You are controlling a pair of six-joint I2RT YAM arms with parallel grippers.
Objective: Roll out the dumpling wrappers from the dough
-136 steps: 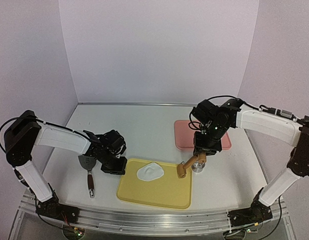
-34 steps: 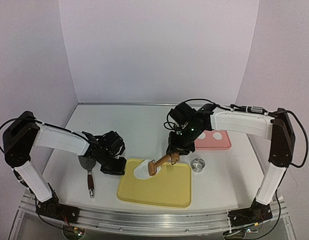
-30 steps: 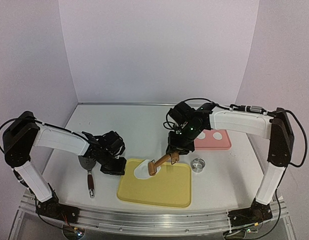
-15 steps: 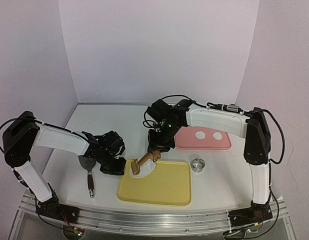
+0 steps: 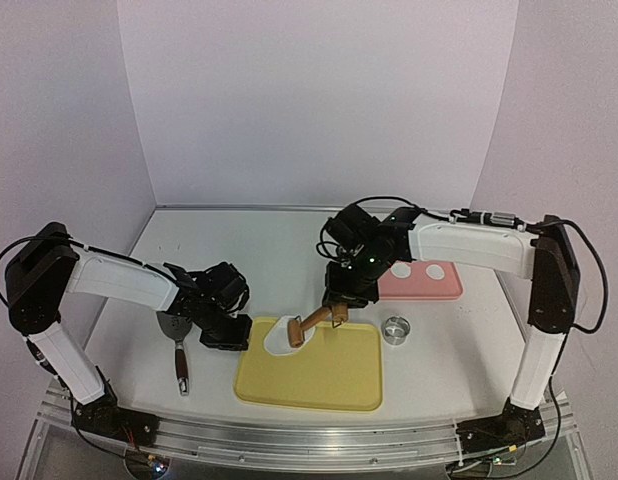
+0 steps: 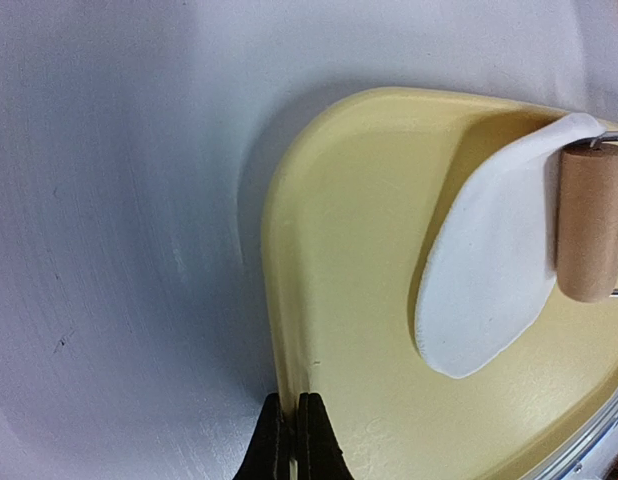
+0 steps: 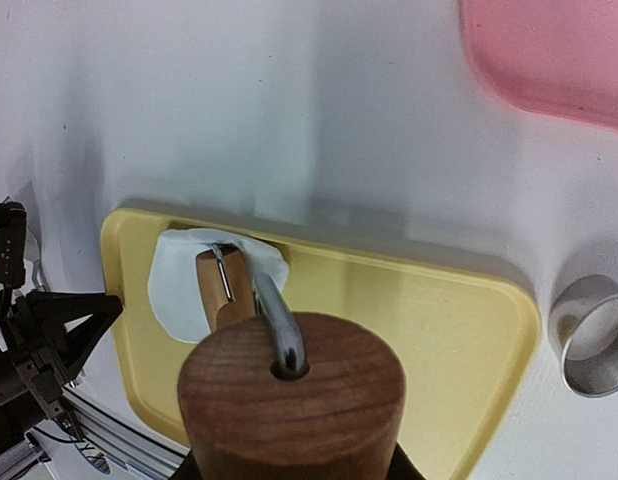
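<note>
Under your right pincer (image 5: 341, 300) hangs the rolling pin (image 5: 311, 324): the pincer is closed partway round the wooden handle, and the roller at the far end lies on the dough (image 5: 275, 341). That dough is an uneven white patch on the corner of the yellow board (image 5: 329, 378), just ahead of your left pincer (image 5: 229, 335). The left pincer holds nothing. Its tips are pressed together at the board's rim, and I cannot tell whether they bear down on it.

Two round wrappers (image 5: 399, 271) already lie on the pink tray (image 5: 421, 289), off to the right of the right pincer. So I judge part of the job is done. This patch has yet to be rolled even, then cut with the metal ring (image 5: 395, 330), which stands on the table (image 5: 239, 250) to the right of that pincer and nearer the arm bases. A spatula (image 5: 177, 345) lies untouched to the left of your left pincer.

Only the overhead view shows you the finished wrappers. The left wrist view gives the dough's rounded edge, the roller laid across its far side, and the closed tips on the rim. The right wrist view looks straight down the handle, which hides most of its own fingers. It catches the ring and one corner of the tray, but no wrappers.
</note>
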